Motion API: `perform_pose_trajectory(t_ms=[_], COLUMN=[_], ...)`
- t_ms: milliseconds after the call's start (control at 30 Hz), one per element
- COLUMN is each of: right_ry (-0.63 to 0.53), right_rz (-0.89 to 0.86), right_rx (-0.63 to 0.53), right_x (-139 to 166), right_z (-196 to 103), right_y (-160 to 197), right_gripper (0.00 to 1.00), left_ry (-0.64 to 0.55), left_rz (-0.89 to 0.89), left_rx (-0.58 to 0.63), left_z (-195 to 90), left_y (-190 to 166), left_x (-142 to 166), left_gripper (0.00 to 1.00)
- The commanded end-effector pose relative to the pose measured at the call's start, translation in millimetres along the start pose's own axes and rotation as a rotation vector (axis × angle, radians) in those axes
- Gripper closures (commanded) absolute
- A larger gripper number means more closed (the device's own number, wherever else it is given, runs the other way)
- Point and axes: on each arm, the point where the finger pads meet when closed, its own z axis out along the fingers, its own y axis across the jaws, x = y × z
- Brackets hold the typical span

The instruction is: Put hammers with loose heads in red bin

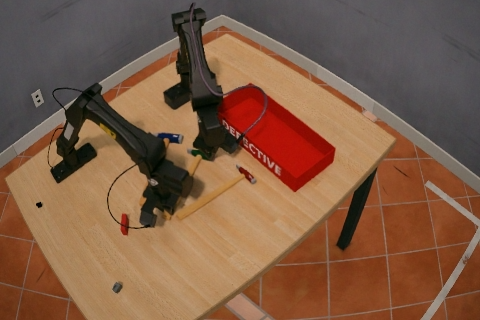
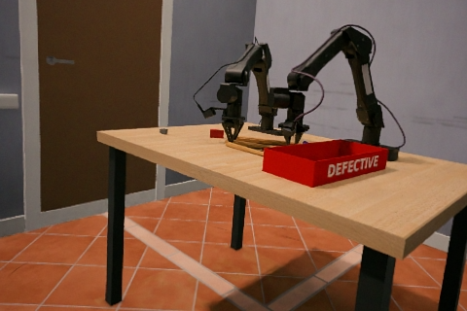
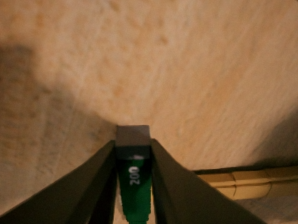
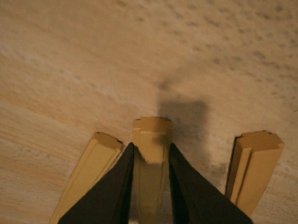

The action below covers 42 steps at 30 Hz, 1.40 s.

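Note:
The green hammer's head (image 1: 193,151) (image 3: 134,185) lies on the table with my left gripper (image 2: 293,140) (image 3: 133,148) shut on it, one finger against each side. My right gripper (image 2: 233,139) (image 4: 151,148) is shut on the middle handle (image 4: 151,137), seemingly the green hammer's, near its end. The red-headed hammer (image 1: 246,175) lies flat, its handle (image 1: 212,197) running toward the right gripper. The blue-headed hammer (image 1: 171,138) lies on the other side, its handle mostly hidden by the right arm. The red bin (image 1: 307,170) (image 2: 292,167) is empty where its inside shows.
Another handle lies on each side of the held one, close to the right fingers. A small red block (image 1: 124,224) (image 2: 216,133) lies beside the right gripper. A small grey block (image 1: 117,287) (image 2: 163,131) lies farther off. The left arm stands close to the bin's wall.

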Motion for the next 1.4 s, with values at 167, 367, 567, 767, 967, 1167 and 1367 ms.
perform_pose_trajectory(t_ms=[167, 367, 567, 767, 967, 1167, 1367], right_ry=[-0.072, -0.093, -0.102, -0.109, -0.109, -0.108, -0.074], right_rz=[0.01, 0.019, 0.025, 0.021, 0.022, 0.025, 0.015], right_rx=[-0.011, -0.014, -0.018, -0.019, -0.019, -0.006, -0.004], right_x=[-23, -29, -33, -32, -33, -32, -22], right_z=[1, 0, -1, -1, -1, -2, -2], right_y=[4, 5, 6, 6, 6, 1, 1], right_gripper=[0.79, 0.79, 0.79, 0.79, 0.79, 0.79, 0.79], left_ry=[0.013, 0.031, 0.033, -0.006, -0.009, -0.009, -0.009], left_rz=[-0.003, -0.004, -0.004, 0.001, 0.002, 0.002, -0.002], left_rx=[-0.083, -0.119, -0.127, 0.002, 0.012, 0.012, 0.037], left_z=[-3, -3, -3, -4, -5, -5, -4], left_y=[27, 37, 40, 38, 38, 38, 26], left_x=[5, 9, 10, -1, -1, -1, -2], left_gripper=[0.88, 0.88, 0.88, 0.88, 0.88, 0.88, 0.88])
